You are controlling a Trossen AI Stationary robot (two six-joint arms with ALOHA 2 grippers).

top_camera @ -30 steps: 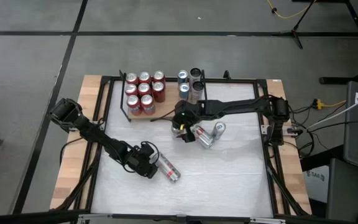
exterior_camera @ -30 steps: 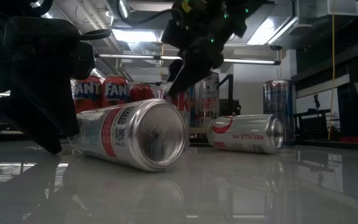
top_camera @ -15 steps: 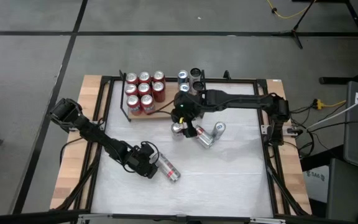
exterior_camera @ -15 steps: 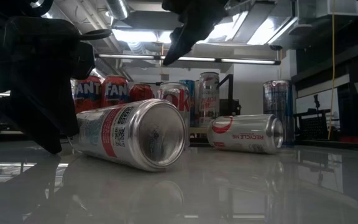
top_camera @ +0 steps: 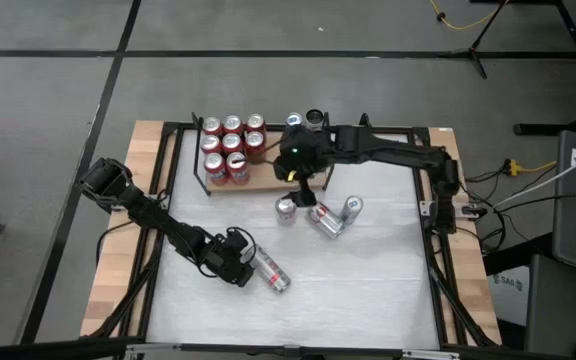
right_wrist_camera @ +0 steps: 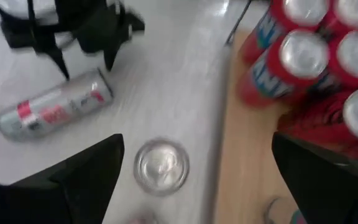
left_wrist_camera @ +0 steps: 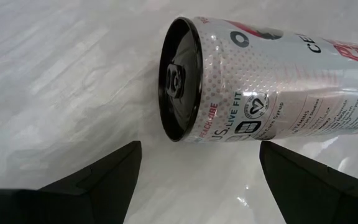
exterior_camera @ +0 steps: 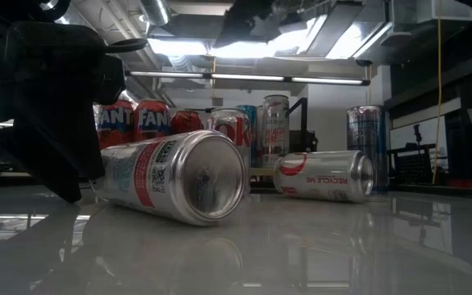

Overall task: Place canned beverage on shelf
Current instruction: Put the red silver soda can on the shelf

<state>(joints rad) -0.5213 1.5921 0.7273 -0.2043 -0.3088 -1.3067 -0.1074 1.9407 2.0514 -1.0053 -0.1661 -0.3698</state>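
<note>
Your left gripper (left_wrist_camera: 194,171), fingers spread, faces the fallen silver-and-red slim can (left_wrist_camera: 278,81), which may roll away; right gripper (right_wrist_camera: 197,168) hangs spread, apparently empty.

We see the white table (top_camera: 368,290) carrying two silver cans (top_camera: 330,221) lying and two standing (top_camera: 286,208). The far-left shelf (top_camera: 268,178) holds eight red cans (top_camera: 232,143).

"FANTA" on red cans (exterior_camera: 133,120), "RECYCLE ME" on lying can (exterior_camera: 324,176)
</note>
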